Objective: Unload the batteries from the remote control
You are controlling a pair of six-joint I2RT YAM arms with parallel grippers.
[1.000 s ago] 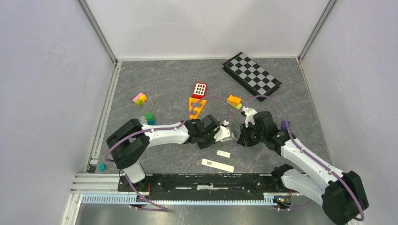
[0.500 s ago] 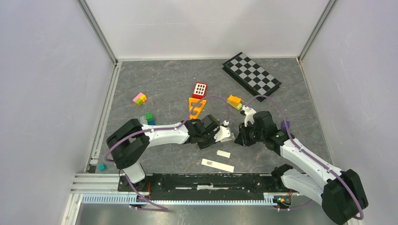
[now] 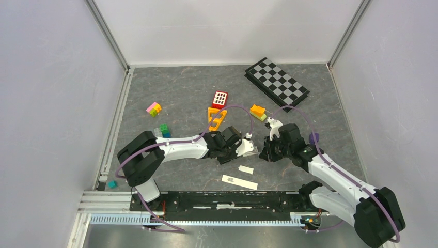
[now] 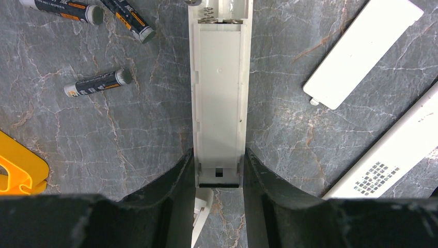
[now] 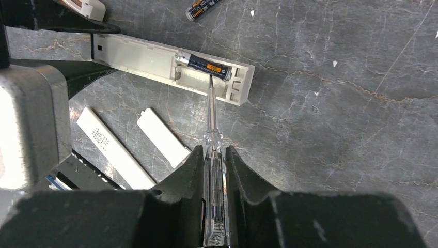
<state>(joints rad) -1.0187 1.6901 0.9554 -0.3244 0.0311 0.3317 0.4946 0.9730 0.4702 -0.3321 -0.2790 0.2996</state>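
Near the middle of the grey marbled table (image 3: 181,93), between my two wrists, lies the long white plastic remote control (image 4: 219,93) with its back open. My left gripper (image 4: 219,173) is clamped on its near end, one black finger pressed against each long side. At the remote's other end one dark slim battery with an orange label (image 5: 202,65) sits in the compartment, slightly askew. My right gripper (image 5: 213,155) is closed around the clear handle of a thin grey-shafted screwdriver (image 5: 211,98), whose tip reaches the side of that battery. I think it touches, though the right wrist view is too small there to be sure. Three loose dark batteries (image 4: 100,82) lie on the table to the left of the remote in the left wrist view, apart from it. On the remote's other side lie a flat white battery cover (image 4: 361,51) and, just beyond it, a second white bar with printed text (image 4: 392,155). An orange plastic piece (image 4: 15,168) shows at that view's left edge.
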